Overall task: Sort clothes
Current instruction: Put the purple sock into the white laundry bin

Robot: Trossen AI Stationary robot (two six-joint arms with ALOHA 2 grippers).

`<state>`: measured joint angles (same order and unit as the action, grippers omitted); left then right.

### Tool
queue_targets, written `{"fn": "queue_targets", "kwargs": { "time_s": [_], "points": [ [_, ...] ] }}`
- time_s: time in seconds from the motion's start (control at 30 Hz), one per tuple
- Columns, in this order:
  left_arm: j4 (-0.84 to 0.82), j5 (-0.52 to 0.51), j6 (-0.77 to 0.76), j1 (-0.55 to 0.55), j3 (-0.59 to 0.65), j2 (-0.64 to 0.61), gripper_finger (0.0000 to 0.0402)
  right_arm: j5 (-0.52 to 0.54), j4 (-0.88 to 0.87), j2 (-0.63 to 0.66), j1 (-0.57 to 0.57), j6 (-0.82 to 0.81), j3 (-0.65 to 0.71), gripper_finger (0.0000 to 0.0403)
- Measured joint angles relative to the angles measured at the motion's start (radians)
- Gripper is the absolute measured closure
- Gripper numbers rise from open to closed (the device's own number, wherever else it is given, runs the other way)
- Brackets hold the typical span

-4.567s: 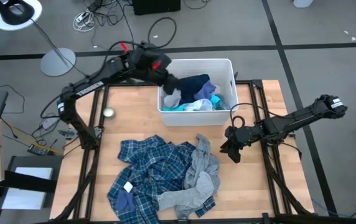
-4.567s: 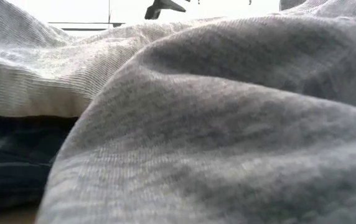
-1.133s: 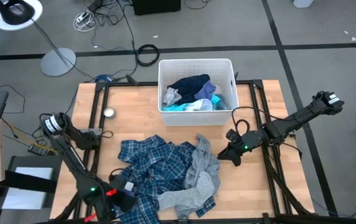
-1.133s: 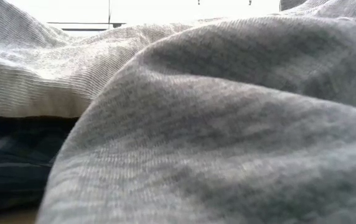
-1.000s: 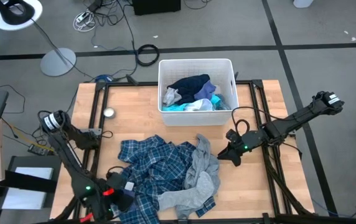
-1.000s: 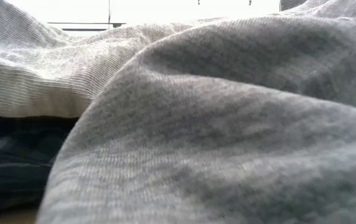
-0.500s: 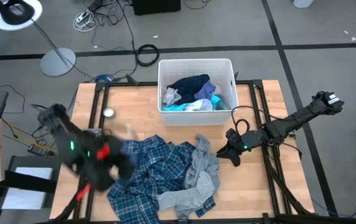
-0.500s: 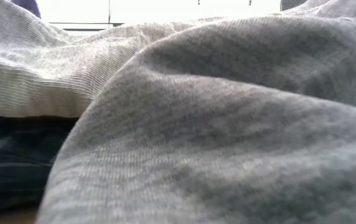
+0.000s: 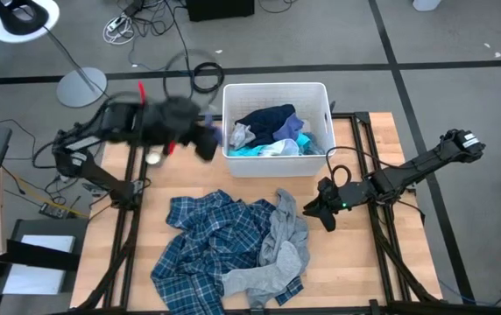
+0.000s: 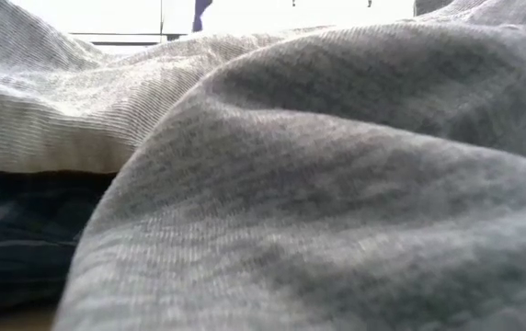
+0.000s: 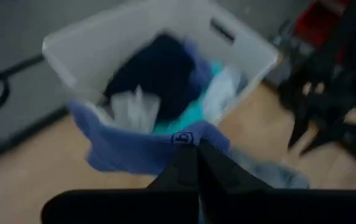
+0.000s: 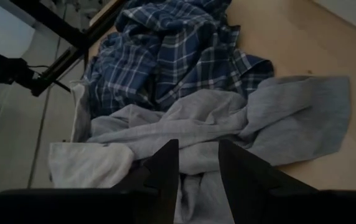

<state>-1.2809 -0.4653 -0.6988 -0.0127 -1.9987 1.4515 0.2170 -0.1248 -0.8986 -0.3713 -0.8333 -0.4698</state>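
My left gripper (image 9: pixel 207 143) hangs above the table's far left part, just left of the white bin (image 9: pixel 272 87), shut on a small blue-violet cloth (image 11: pixel 134 146). The bin (image 11: pixel 72 46) holds dark navy, turquoise and pale clothes. A blue-white plaid shirt (image 9: pixel 207 241) lies spread on the table's near half, with a grey garment (image 9: pixel 281 241) draped over its right side. My right gripper (image 9: pixel 321 210) stands open, low, just right of the grey garment (image 12: pixel 259 118), touching nothing. In the low view the grey garment (image 10: pixel 337 184) fills the picture. My left gripper pinches the blue-violet cloth between its two fingers at an upper fold (image 11: pixel 187 140) near a small label. The cloth is lifted clear of the table and hangs to one side of the fingers, slack. One layer or several, I cannot tell.
A small round metal thing (image 9: pixel 152 158) lies on the wood left of the bin. Black frame rails (image 9: pixel 132 192) run along the table's left and right sides. Bare wood shows between the bin and the plaid shirt (image 12: pixel 165 50).
My left gripper has shut and swung from the table's near left corner up and toward the far edge, ending beside the bin's left wall. The blue-violet cloth has come with it, lifted clear off the plaid shirt's near left corner.
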Motion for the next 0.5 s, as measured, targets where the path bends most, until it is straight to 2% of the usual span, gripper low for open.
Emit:
{"fn": "queue_targets", "kwargs": {
  "time_s": [0.2,0.37,0.5],
  "points": [
    [0.284,0.074,0.195,0.193,-0.001,0.058,0.0401,0.004,-0.004,0.0,0.024,0.007,0.0,0.0289],
    [0.504,0.084,0.317,0.262,-0.001,0.131,0.0397,0.004,-0.004,0.0,0.051,0.007,0.0,0.0289],
    [0.582,0.19,0.378,0.291,-0.001,0.193,0.0388,0.004,-0.003,0.0,0.065,0.007,0.0,0.0289]
  ]
}}
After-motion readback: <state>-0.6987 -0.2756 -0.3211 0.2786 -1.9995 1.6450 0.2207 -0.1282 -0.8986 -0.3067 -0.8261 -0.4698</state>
